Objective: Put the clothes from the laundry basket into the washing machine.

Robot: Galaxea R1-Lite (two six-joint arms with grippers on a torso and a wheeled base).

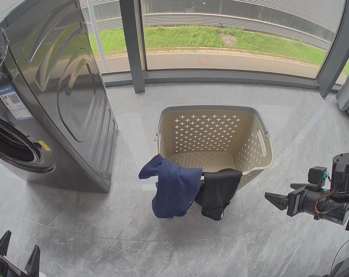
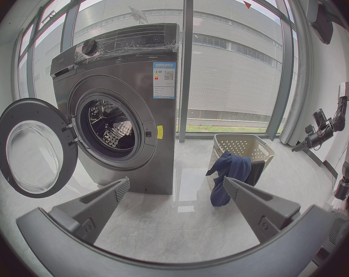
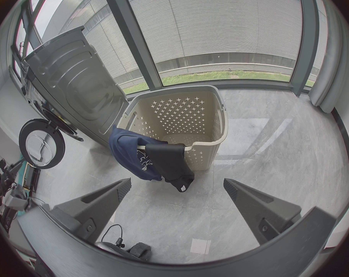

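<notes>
Beside the washing machine (image 1: 63, 97) in the head view, the laundry basket (image 1: 267, 162) stands on the floor. A blue garment (image 1: 174, 187) and a black garment (image 1: 218, 193) hang over its near rim. The right gripper (image 1: 275, 199) hovers well apart on the basket's right, and the left gripper (image 1: 20, 245) sits low, far from the clothes. From the left wrist, that pincer is spread wide and empty before the machine's open door (image 2: 32, 147). From the right wrist, its pincer also gapes empty, with the clothes beyond its tips.
</notes>
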